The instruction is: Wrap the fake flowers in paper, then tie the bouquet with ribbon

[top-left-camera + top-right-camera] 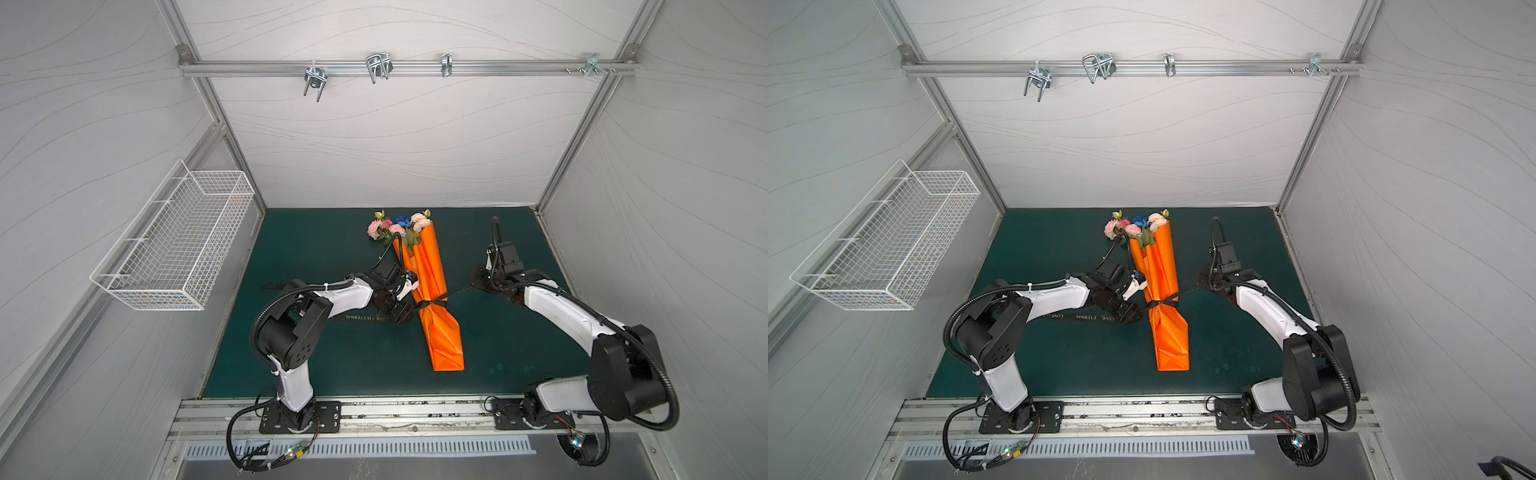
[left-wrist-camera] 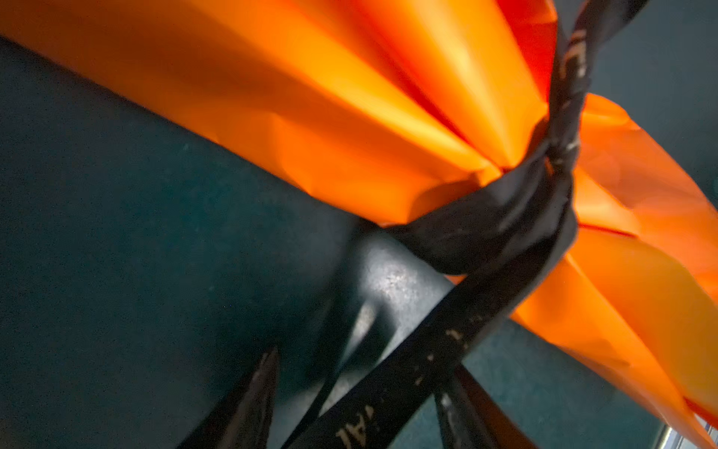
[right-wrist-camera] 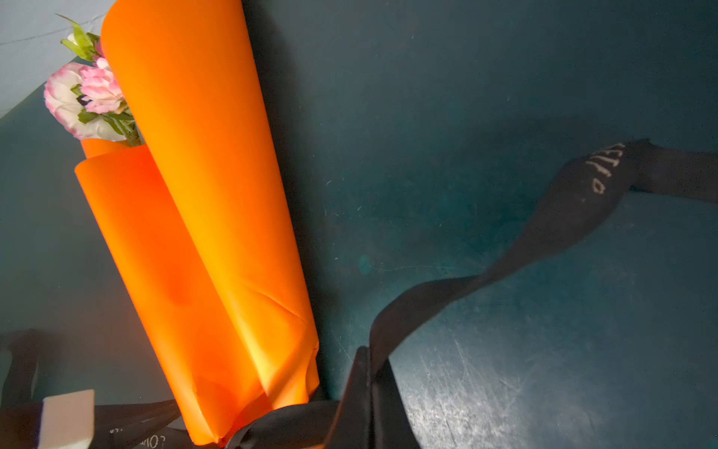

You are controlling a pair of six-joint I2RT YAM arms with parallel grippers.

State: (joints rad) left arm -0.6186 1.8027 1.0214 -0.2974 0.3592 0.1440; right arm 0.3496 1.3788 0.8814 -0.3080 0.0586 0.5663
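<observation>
Ribbon (image 3: pixel 544 233) pinched in right claw (image 3: pixel 367 359), left claw (image 2: pixel 365 361) spread, teal mat (image 1: pixel 332 365), pale walls (image 1: pixel 395 145)

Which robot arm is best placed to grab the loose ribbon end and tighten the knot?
Left, probably. The left gripper is open astride the black ribbon, close to the knot, so it only needs to close. The right gripper is shut on the other end.

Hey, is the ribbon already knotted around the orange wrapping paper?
Yes, the black ribbon is cinched in a knot around the gathered orange paper.
</observation>
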